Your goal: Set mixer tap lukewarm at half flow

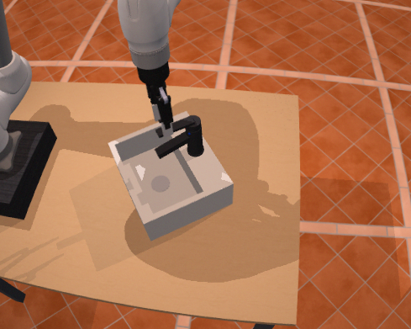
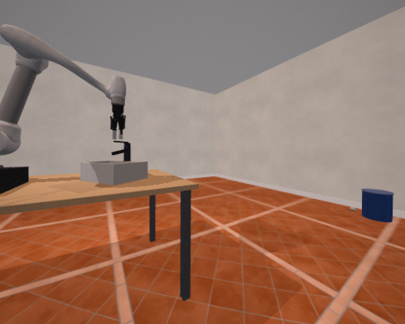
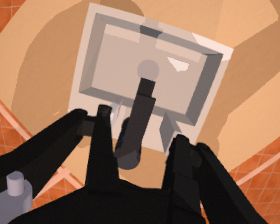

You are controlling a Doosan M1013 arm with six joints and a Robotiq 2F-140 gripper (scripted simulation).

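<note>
A black mixer tap stands at the middle of one side of a grey sink basin on the wooden table. Its lever lies over the spout, pointing much the same way, and looks about level in the side view. A blue dot shows on the tap body. My gripper points straight down just above the lever's outer end, with its fingers partly apart and nothing between them. In the wrist view the lever lies below, between the two fingers. There is a small gap between the fingertips and the lever.
My black base block stands at the table's left edge. The sink's walls rise around the tap. The table's right edge is near the sink. A blue bin stands far off on the floor by the wall.
</note>
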